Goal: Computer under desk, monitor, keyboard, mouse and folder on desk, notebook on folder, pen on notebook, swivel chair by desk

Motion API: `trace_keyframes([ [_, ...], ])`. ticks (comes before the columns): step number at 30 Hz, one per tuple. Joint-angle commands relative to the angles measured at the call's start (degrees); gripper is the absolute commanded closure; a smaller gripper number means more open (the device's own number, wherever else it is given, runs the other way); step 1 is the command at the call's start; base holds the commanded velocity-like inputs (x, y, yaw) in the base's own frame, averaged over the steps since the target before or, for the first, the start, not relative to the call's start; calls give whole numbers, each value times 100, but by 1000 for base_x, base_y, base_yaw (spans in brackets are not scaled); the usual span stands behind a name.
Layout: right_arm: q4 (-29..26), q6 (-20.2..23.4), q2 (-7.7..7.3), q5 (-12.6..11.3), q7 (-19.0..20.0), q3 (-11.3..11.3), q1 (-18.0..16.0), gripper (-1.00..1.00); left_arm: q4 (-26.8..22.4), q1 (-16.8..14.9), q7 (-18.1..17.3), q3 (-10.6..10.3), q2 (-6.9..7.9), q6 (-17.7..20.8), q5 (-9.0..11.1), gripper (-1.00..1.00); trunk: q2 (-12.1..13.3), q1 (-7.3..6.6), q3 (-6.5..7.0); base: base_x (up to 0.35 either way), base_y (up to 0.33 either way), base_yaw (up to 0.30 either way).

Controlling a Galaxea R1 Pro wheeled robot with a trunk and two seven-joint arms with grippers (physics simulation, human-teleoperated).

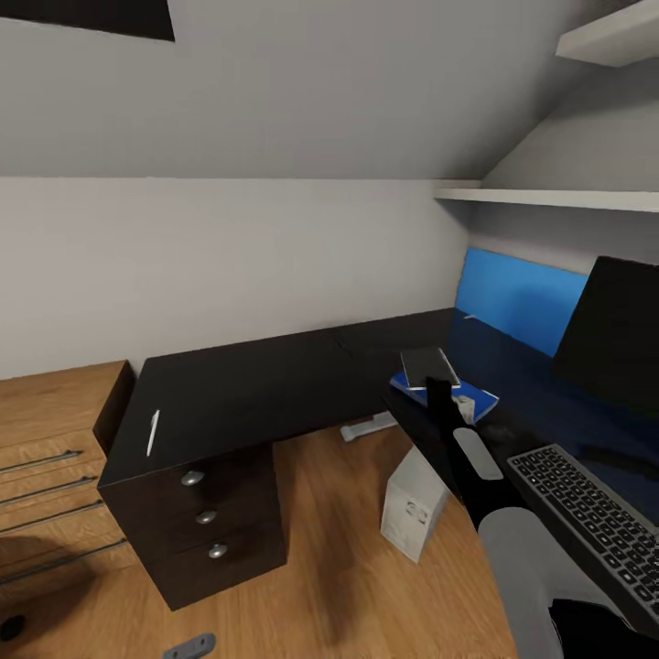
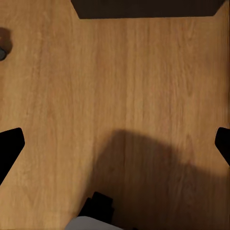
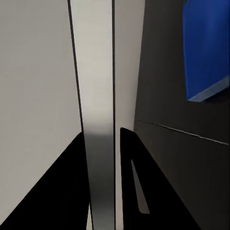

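Attic bedroom, under the sloped grey wall: the black L-shaped counter runs along two walls, and my right hand is clenched on the notebook, holding it just above the blue folder that lies on the counter between the corner and the keyboard. Seen along the fingers, the notebook stands edge-on as a pale strip pinched between them. My left hand hangs released over the plank floor, fingers wide apart. The monitor stands on the counter beyond the keyboard, the computer sits on the floor by the counter's edge, and the pen lies on the far wing above the drawers, well apart from the stack (it goes on last). The risk, as I judge it, lies in the release: let go while tilted or off-centre, the notebook could slide off the slick folder or overhang it. Pressing down too hard could shove the folder toward the counter's edge.
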Motion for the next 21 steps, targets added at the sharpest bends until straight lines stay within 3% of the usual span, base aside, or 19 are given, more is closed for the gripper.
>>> trace_keyframes([
  [1,7,-3,6,-71,55,-15,-6,100,-14,-5,43,-26,7,18,8,-100,-3,0,-6,0,0,-265],
  [7,12,-8,6,-71,55,-19,-6,100,-14,-5,43,-26,4,16,7,-100,-3,0,-6,0,0,-227],
  [21,33,39,15,-101,66,-10,-6,100,-14,-5,43,-26,2,16,7,-100,-3,0,-6,0,0,-13],
])
